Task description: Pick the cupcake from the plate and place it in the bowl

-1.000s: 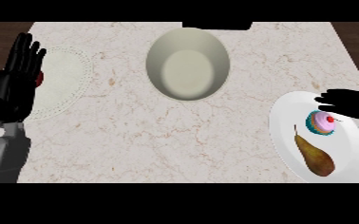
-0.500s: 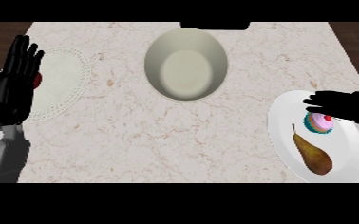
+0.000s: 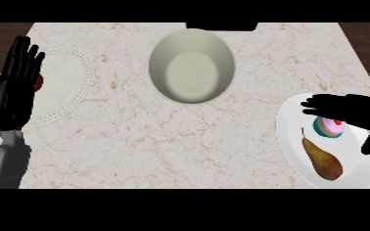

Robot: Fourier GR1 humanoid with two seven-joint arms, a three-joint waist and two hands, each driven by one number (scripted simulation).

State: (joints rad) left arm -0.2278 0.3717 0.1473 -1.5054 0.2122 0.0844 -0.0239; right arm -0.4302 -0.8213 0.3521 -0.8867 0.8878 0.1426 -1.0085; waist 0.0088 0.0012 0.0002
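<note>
Cupcake (image 3: 330,126) on white plate (image 3: 292,142) at bench (image 3: 166,142) right edge, just above pear (image 3: 323,158). Right hand (image 3: 339,106) over plate's upper part, fingers straight, pointing left, released, directly above cupcake; contact unclear. Bowl (image 3: 192,66) top centre, well apart. Left hand (image 3: 17,85) open, fingers up, resting at left edge over doily-like plate (image 3: 65,85).

**No readable text**

From my station I can make out no words, labels, brands, numbers or signs anywhere on the counter (image 3: 180,137), nor on the bowl (image 3: 192,66) or either plate.
</note>
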